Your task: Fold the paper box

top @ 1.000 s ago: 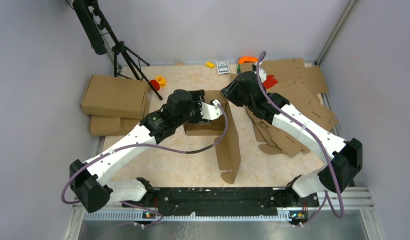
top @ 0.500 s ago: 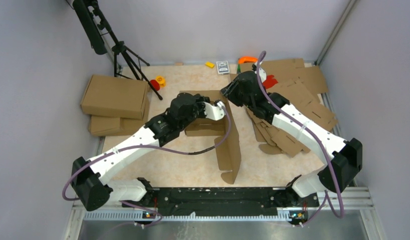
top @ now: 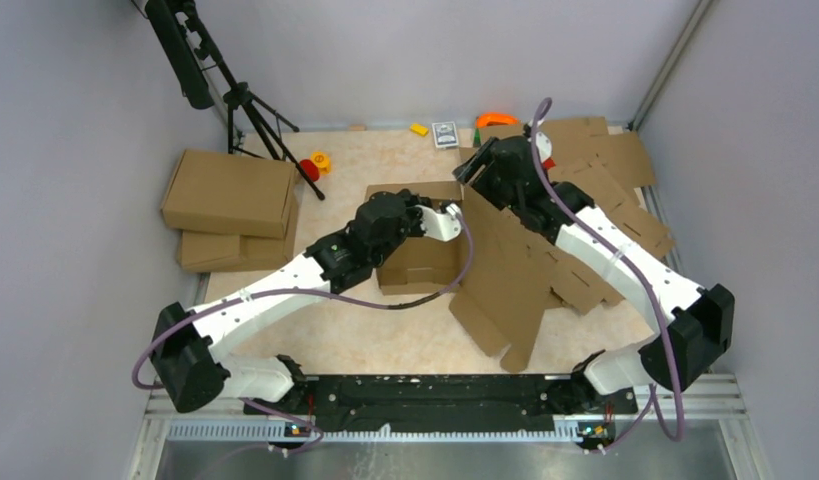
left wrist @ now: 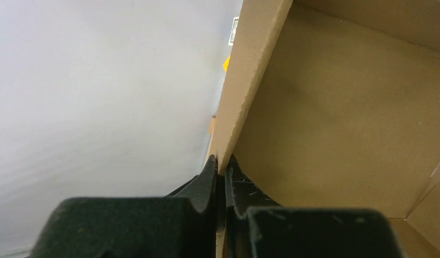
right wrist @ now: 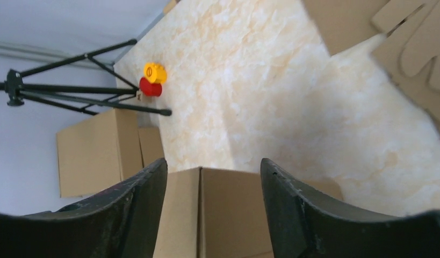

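Observation:
The paper box (top: 417, 262) sits mid-table as a brown cardboard tray, half folded. Its large lid panel (top: 507, 275) leans off to the right, over the loose blanks. My left gripper (top: 453, 222) is shut on the top edge of the tray's back wall. In the left wrist view, that wall's edge (left wrist: 250, 80) runs straight into the closed left gripper (left wrist: 223, 164). My right gripper (top: 480, 176) hovers open above the box's far right corner. In the right wrist view, the box corner (right wrist: 217, 215) shows below the right gripper (right wrist: 213, 169), apart from its fingers.
Two finished boxes (top: 230, 190) lie stacked at the left. Several flat cardboard blanks (top: 610, 205) are heaped at the right. A tripod (top: 247, 105) stands back left, with red and yellow pieces (top: 315, 165) by it. A card deck (top: 445, 133) and an orange item (top: 497, 119) lie at the back edge.
The left gripper moved right and shut on the tray's wall. The right gripper opened and let go of the upright lid panel, which fell over to the right.

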`<state>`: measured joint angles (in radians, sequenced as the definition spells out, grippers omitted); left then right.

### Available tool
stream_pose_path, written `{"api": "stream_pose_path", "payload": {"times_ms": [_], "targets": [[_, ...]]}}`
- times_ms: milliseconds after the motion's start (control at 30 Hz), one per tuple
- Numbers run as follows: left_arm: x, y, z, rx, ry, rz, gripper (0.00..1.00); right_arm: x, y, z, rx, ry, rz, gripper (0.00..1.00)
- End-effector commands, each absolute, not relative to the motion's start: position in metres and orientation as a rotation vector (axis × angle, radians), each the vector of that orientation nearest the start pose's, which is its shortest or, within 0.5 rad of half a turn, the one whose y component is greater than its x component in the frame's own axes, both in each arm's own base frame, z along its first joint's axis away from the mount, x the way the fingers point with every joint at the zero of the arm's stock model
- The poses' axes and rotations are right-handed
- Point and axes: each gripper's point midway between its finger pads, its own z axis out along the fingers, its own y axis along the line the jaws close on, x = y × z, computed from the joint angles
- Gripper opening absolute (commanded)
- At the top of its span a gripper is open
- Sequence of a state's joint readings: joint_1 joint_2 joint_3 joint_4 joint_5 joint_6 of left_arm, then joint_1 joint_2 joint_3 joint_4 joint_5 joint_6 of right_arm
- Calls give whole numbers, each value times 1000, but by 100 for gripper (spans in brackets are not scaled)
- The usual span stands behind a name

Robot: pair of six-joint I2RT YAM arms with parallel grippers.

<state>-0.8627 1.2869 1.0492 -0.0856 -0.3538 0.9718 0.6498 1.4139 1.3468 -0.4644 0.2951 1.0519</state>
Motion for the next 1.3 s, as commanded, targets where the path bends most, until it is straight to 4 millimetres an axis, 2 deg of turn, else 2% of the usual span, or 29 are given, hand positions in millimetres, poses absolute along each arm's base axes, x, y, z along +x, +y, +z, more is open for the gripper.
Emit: {"api": "stream_pose_path", "payload": {"times_ms": [0, 233, 400, 500, 600, 733, 833, 933, 1033, 1167, 1267], "targets": [[338, -245, 266, 1234, 1493, 289, 0, 353, 205, 317, 618, 1941, 693, 66], [342, -231, 238, 1112, 1694, 92, 0, 346, 128, 349, 659, 1810, 499, 69], [341, -217, 207, 980, 1903, -86, 0, 328, 89, 363, 670, 1730, 371, 71], [339, -207, 182, 844, 2078, -154, 0, 313, 72, 362, 662, 1705, 318, 71], [323, -194, 151, 770, 2280, -167, 0, 293, 63, 349, 622, 1724, 290, 71], [299, -181, 120, 614, 2504, -178, 0, 263, 71, 319, 512, 1779, 384, 71], [287, -173, 97, 518, 2606, -151, 0, 240, 99, 301, 389, 1797, 594, 71], [283, -163, 79, 428, 2666, -91, 0, 217, 129, 262, 306, 1880, 797, 69], [282, -152, 67, 360, 2681, -7, 0, 200, 152, 216, 330, 2028, 941, 69], [282, -139, 59, 313, 2658, 88, 0, 187, 166, 164, 364, 2229, 966, 75], [281, -133, 55, 300, 2623, 167, 0, 185, 167, 150, 346, 2262, 902, 81]]}}
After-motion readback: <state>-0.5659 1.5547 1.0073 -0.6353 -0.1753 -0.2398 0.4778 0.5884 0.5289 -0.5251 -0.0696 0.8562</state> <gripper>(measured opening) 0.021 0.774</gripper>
